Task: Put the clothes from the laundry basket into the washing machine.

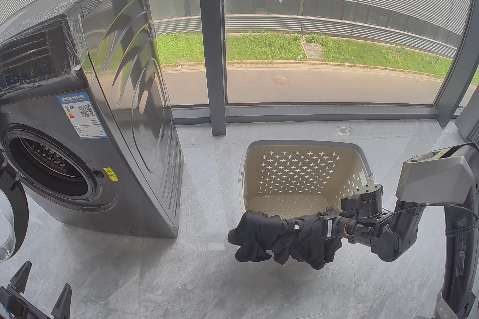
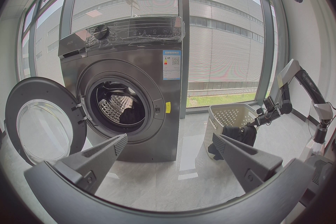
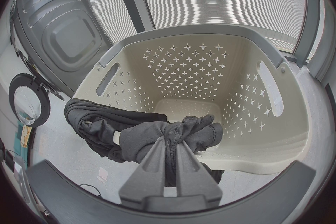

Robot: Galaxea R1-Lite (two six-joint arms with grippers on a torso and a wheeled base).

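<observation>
The right tool [image 3: 170, 142] is clamped shut on a bunched fold of a black garment [image 1: 282, 238], holding it at the near rim of the cream laundry basket [image 1: 299, 170], which stands on the pale floor [image 1: 199, 275] before a wall of windows. From the grip the cloth trails left in a loose, drooping roll, and it appears to hang just off the floor.

Far left stands the grey washing machine [image 1: 129, 100], its round door [image 2: 43, 119] swung wide and the drum mouth [image 1: 50, 165] exposed. The left tool [image 2: 169, 139] waits near left, low down, with its jaws spread and nothing between them.

The garment looks light, limp and thin, likely to sag and swing from whatever point is pinched. The present hold is on a gathered knot at one end, so most of the fabric dangles free and could snag on the basket rim or the drum's door seal on the way across. A grip nearer the middle of the bundle, or a second hold on the trailing end, would probably carry it more compactly. Slipping seems unlikely with the cloth bunched between the jaws.
</observation>
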